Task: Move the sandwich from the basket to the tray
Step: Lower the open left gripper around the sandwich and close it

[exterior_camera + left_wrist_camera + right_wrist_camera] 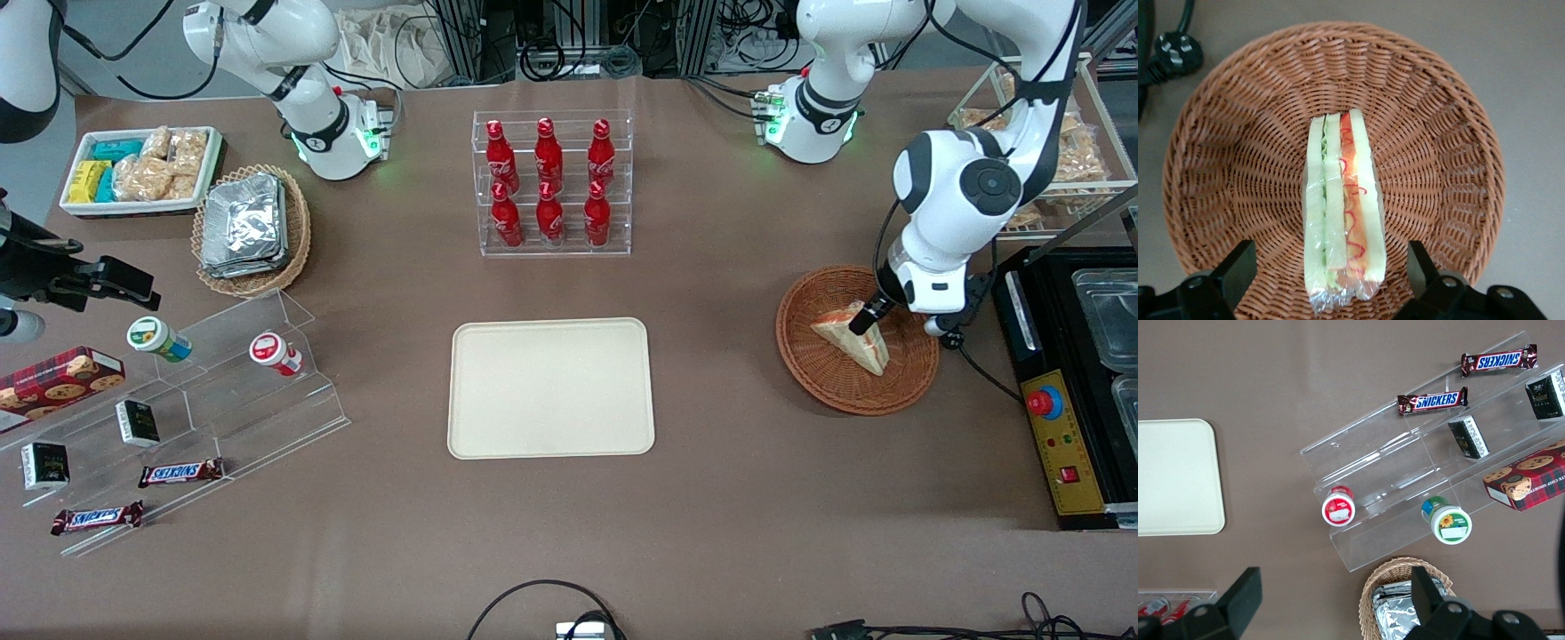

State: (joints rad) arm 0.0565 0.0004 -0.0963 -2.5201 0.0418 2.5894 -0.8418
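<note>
Your claw [864, 318] hangs low over the basket [822, 373], with its fingers [1238, 267] spread apart, one on each side of the sandwich [1341, 213] and neither touching it. The sandwich lies directly under the claw, in the middle of the basket, standing on edge so that you look down on its layers: white bread, a green strip, an orange-red strip, all under clear wrap. In the wrist view one end of the wedge sits right between the fingertips, and the rest runs away from the claw across the woven floor. From the front you see the wedge [855, 338] resting in the basket, the claw covering the end farther from the camera. The tray [550, 388] lies well apart from the claw, toward the parked arm's end of the table, about level with the basket. A black plug [1177, 52] lies on the table just outside the basket's rim.
</note>
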